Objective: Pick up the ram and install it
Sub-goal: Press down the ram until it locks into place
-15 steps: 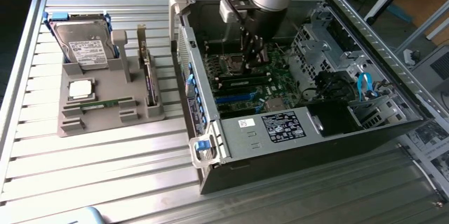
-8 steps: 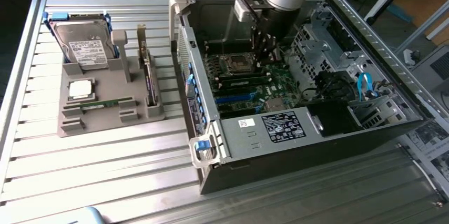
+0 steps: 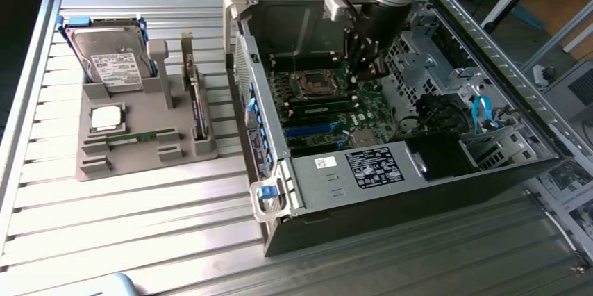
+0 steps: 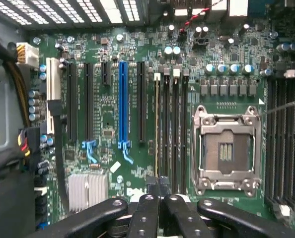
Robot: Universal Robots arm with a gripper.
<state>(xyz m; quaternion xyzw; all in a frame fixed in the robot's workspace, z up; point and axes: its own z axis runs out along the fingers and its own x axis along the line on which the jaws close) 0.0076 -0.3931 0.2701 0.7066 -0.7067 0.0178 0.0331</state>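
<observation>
The ram (image 3: 139,136), a narrow green stick, lies in a groove of the grey holder (image 3: 139,160) on the exterior view's left, apart from the arm. My gripper (image 3: 368,67) hangs inside the open computer case (image 3: 417,171), above the motherboard (image 3: 324,112) and near the CPU socket (image 4: 226,148). In the wrist view the fingertips (image 4: 153,184) meet, so the gripper (image 4: 159,184) is shut, right over the black memory slots (image 4: 175,129). A thin pale strip (image 4: 156,129) runs along the nearest slot from the fingertips. It is not held.
The holder also carries a hard drive (image 3: 110,60), a square silver CPU chip (image 3: 107,117) and an upright dark expansion card (image 3: 194,101). Case walls, a drive cage (image 3: 435,53) and cables (image 3: 482,112) crowd the gripper. The slatted metal table (image 3: 139,240) spreads in front.
</observation>
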